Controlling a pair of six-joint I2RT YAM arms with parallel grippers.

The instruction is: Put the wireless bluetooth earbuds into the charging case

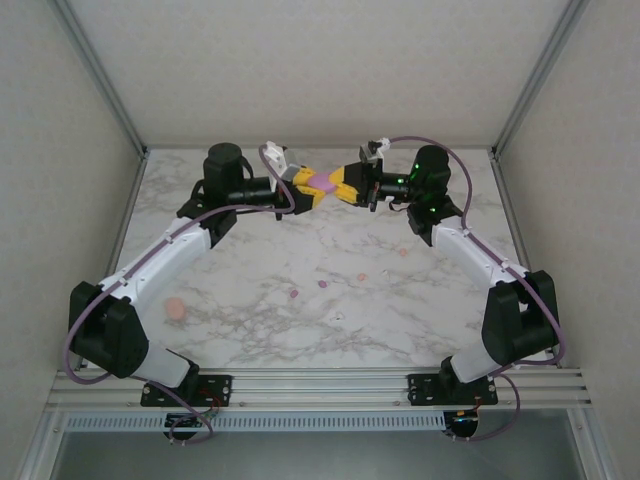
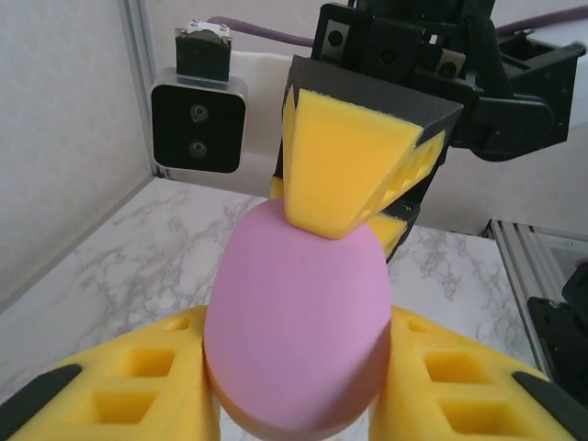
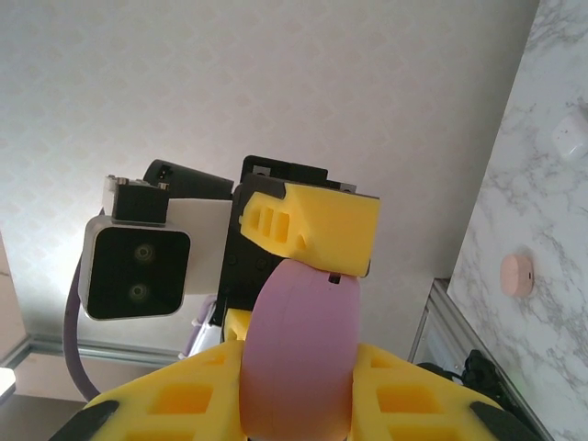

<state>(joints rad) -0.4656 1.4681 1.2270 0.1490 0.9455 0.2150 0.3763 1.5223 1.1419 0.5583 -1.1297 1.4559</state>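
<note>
Above the far part of the white marbled table (image 1: 250,330), the left gripper (image 1: 303,190) and right gripper (image 1: 345,183) meet nose to nose. Each pinches the smooth lilac pebble-shaped charging case (image 1: 323,182) between yellow foam fingers, crosswise to the other. The step looks like passing the case from the right gripper to the left. The left grip should hold the case while the right lets go, squeezing lightly because the rounded shell could squirt free. The tiny bead-like purple earbuds (image 1: 322,284) lie on the table, well apart from the case.
</note>
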